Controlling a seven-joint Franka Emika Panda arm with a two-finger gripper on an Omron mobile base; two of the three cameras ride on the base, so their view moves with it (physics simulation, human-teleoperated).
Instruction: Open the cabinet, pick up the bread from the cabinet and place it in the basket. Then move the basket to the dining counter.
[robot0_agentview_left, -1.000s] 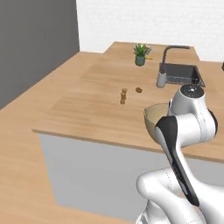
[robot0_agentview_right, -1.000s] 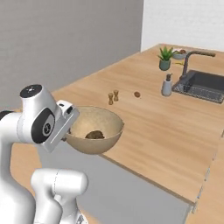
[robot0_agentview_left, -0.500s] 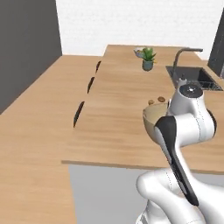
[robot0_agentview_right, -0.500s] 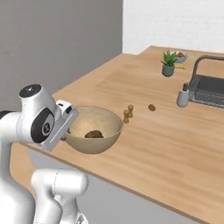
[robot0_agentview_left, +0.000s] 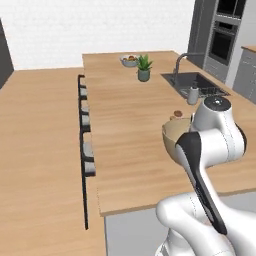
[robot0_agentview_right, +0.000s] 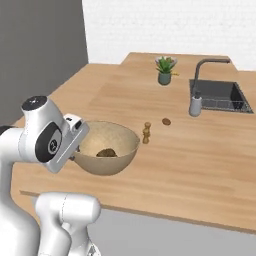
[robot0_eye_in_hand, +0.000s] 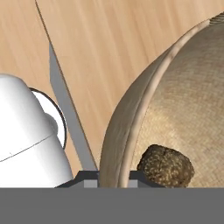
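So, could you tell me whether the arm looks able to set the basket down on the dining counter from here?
Probably yes: the basket, bread inside, already hangs over the dining counter, and the wood beside it is bare but for a few small brown things.

A white brick wall (robot0_agentview_left: 100, 25) stands at the far end of the room. A flat dark grey wall (robot0_agentview_right: 40, 50) runs along one side. The floor (robot0_agentview_left: 35, 165) is warm light wood planks. A row of dark stools (robot0_agentview_left: 86, 145) lines the edge of the long wooden island. A dark sink (robot0_agentview_right: 220, 96) with a curved grey tap (robot0_agentview_right: 210, 67) is set into its top, with a small potted plant (robot0_agentview_right: 165, 70) and a bowl of fruit (robot0_agentview_left: 129, 60) near the far end. A tall dark oven unit (robot0_agentview_left: 220, 37) stands in the far corner. The light is soft and even
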